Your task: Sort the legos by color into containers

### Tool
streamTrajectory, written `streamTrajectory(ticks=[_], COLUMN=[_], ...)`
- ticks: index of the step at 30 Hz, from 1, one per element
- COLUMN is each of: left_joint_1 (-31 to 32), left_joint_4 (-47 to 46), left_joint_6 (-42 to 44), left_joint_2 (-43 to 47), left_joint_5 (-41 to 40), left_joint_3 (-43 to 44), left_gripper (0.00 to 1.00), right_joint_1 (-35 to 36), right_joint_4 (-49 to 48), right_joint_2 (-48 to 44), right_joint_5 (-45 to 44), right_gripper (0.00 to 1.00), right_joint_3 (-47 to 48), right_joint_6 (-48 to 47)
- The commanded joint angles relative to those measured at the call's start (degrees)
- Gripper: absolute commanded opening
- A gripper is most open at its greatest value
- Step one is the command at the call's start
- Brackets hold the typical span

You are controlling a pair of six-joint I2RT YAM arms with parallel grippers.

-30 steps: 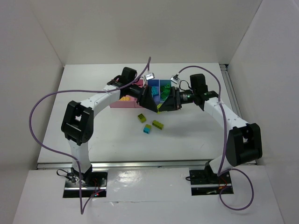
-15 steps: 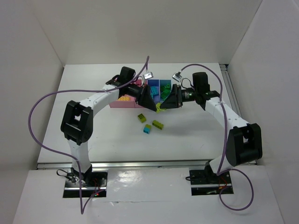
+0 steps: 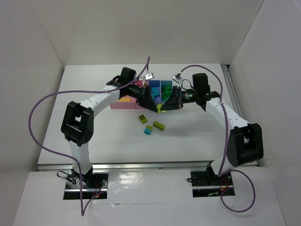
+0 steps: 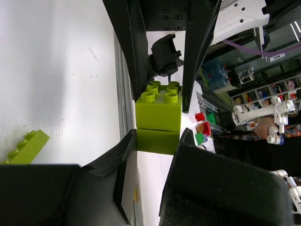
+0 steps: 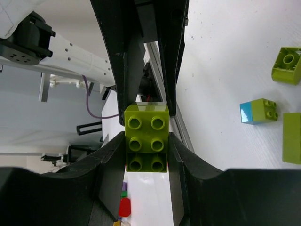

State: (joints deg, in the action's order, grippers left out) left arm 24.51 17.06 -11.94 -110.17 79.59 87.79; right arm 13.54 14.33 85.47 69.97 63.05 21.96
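Left gripper [image 4: 157,141] and right gripper [image 5: 146,153] meet tip to tip, each pinching 1 end of a lime green studded plastic lego piece [image 4: 159,112]; it hangs above the table, just before the row of joined pink and blue plastic bins [image 3: 154,86].

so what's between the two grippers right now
A lime green lego, clamped from opposite ends by the left gripper and the right gripper. Both wrist views show it clearly; in the top view it is mostly hidden.
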Motion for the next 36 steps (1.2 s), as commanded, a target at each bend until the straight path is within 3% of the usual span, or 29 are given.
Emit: streamTrajectory(ticks=[1, 4, 9, 13, 14, 18, 19, 22, 29, 31, 32, 36], left_joint_1=[-0.25, -1.3, -4.28, -5.79, -6.57, -7.11, -7.11, -6.58, -4.39, -4.39, -4.39, -4.39], left_joint_4=[-0.54, 0.95, 5.7, 10.71, 10.71, 13.86, 15.18, 16.08, 19.68, 19.68, 19.68, 20.29], left_joint_6=[1.58, 1.57, 3.77, 4.22, 3.17, -4.83, -8.24, -11.94, -14.42, -15.04, -15.04, -14.43], left_joint_2=[1.62, 1.62, 1.62, 0.48, 0.48, -4.08, -6.35, -8.65, -15.33, -16.73, -16.74, -16.58], left_joint_5=[1.54, 0.75, -5.23, -12.51, -15.66, -47.58, -52.39, -63.11, -77.81, -78.36, -78.88, -77.49], left_joint_3=[1.33, 1.33, 0.81, 2.56, 3.35, 10.61, 12.39, 16.27, 24.62, 26.72, 27.69, 29.63], left_gripper=[0.0, 0.0, 0.0, 0.0, 0.0, 0.0, 0.0, 0.0, 0.0, 0.0, 0.07, 0.58], right_joint_1=[0.43, -1.58, -7.03, -8.27, -8.27, -8.27, -8.27, -8.27, -7.13, -6.6, -5.73, 0.5], right_joint_4=[1.76, 0.98, -12.72, -10.65, -8.98, -1.69, 0.33, 2.1, 2.38, 1.68, 1.15, 2.36], right_joint_2=[0.4, -2.41, -8.3, -10.76, -10.76, -10.76, -10.76, -10.76, -9.53, -7.69, -6.99, -1.72], right_joint_5=[-3.08, -10.55, -13.98, -20.11, -21.79, -29.0, -30.15, -31.74, -32.27, -32.8, -32.8, -37.18], right_gripper=[0.22, 0.13, 0.13, 0.13, 0.13, 0.16, 0.16, 0.16, 0.23, 0.23, 0.23, 0.23], right_joint_3=[2.78, 2.0, -5.74, -5.74, -5.05, -3.2, -2.67, -2.14, -2.14, -2.14, -1.09, 4.17], right_joint_6=[-1.91, 0.53, 11.69, 10.49, 9.43, 5.21, 3.98, 2.48, 1.25, 1.25, 1.25, -1.47])
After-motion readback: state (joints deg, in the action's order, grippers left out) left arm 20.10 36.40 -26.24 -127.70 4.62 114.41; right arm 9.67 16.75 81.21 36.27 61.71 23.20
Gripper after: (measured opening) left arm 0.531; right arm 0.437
